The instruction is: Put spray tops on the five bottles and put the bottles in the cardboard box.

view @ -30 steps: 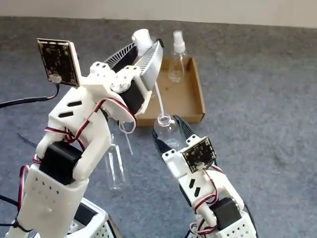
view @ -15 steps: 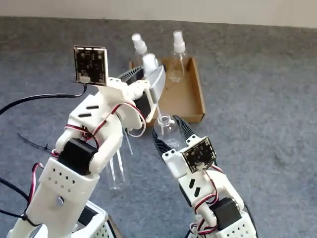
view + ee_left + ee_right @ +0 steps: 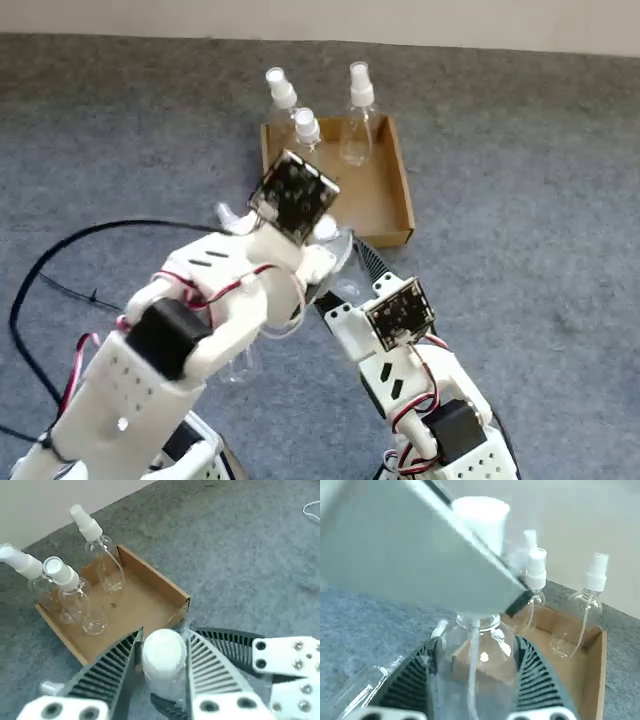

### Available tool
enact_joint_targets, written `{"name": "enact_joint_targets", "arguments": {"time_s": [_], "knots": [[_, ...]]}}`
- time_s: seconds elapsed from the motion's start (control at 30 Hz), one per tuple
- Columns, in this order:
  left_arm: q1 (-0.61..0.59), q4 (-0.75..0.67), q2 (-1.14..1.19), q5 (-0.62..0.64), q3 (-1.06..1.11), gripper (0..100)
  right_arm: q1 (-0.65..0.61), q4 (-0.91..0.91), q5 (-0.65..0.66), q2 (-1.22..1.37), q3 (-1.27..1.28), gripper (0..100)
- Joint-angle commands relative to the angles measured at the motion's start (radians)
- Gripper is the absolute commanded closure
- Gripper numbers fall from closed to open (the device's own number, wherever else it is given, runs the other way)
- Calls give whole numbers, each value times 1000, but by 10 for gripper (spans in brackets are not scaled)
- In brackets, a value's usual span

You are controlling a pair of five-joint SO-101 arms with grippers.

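My left gripper [image 3: 162, 636] is shut on a white spray top [image 3: 164, 655]. It holds it right over the neck of a clear bottle [image 3: 485, 680], and the top's thin tube [image 3: 471, 647] hangs down inside the bottle. My right gripper [image 3: 476, 650] is shut on that upright bottle, just in front of the cardboard box [image 3: 405, 200]. In the high view the left gripper [image 3: 335, 242] sits above the right gripper [image 3: 347, 272]. Three bottles with spray tops stand in the box [image 3: 155, 577]: two [image 3: 282, 95] [image 3: 306, 130] at its far left, one [image 3: 360, 100] at its far right.
A bare clear bottle [image 3: 355, 692] lies on the grey carpet beside my right gripper, mostly hidden under the left arm in the high view [image 3: 235, 368]. A black cable [image 3: 60, 250] loops over the carpet at the left. Open carpet lies right of the box.
The left arm swung down from above the box to over the bottle held by the right gripper, carrying the spray top. The right arm stayed still.
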Motion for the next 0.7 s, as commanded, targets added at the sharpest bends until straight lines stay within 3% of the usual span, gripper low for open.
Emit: {"name": "enact_joint_targets", "arguments": {"time_s": [0.0, 0.1, 0.27, 0.43, 0.67], "knots": [[28, 71, -105, -226, -62, 986, 15, -2, -11, -10, -18, 995], [27, 107, -117, -229, -62, 966, 15, -2, -11, -10, -18, 995], [27, 115, -117, -227, -67, 819, 15, -2, -11, -10, -18, 995], [16, 112, -116, -227, -91, 819, 15, -2, -11, -10, -16, 995], [-105, 112, -116, -213, -219, 819, 15, -2, -11, -10, -16, 995]]}}
